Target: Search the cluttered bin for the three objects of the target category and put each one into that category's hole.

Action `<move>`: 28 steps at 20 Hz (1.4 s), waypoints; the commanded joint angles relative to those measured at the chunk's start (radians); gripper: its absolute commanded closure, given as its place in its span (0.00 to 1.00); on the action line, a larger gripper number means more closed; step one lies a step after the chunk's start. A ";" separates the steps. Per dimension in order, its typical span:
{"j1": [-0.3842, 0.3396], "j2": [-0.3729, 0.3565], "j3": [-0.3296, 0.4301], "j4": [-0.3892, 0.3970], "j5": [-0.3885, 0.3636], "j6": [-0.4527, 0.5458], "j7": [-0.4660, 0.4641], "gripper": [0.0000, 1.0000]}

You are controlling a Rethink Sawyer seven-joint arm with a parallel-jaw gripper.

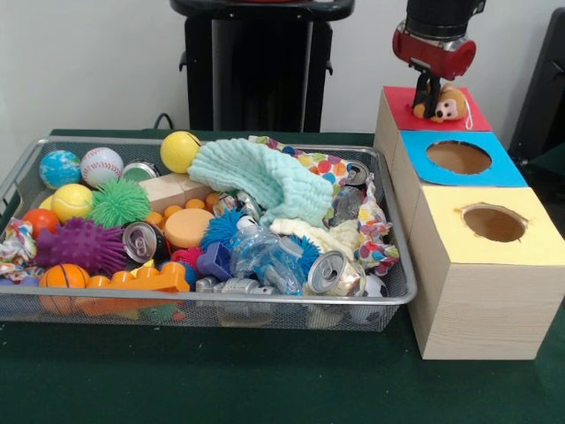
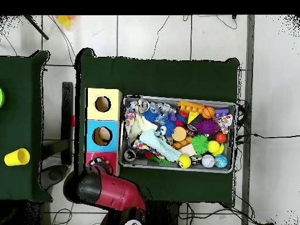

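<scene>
Where green cloth point(image 1: 265, 380) ends, white tiles point(image 2: 152, 35) show.

We take this for a robotics lab set up for a sorting trial. A table point(image 1: 265, 380) draped in dark green cloth carries a wire mesh bin point(image 1: 35, 168) heaped with mixed toys, cans and cloths, beside a row of wooden boxes point(image 1: 477, 291) with round holes under red, blue and yellow tops. Seen from above, loose cables point(image 2: 258, 136) trail over a pale tiled floor point(image 2: 152, 35)
</scene>
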 commanded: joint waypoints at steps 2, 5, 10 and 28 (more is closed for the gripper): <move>0.004 0.127 0.052 -0.021 0.038 -0.099 0.202 1.00; 0.009 0.127 0.042 -0.021 0.031 -0.098 0.196 1.00; 0.005 0.130 0.034 -0.026 0.016 -0.095 0.175 0.00; -0.029 0.076 0.036 -0.009 0.019 -0.034 0.154 0.00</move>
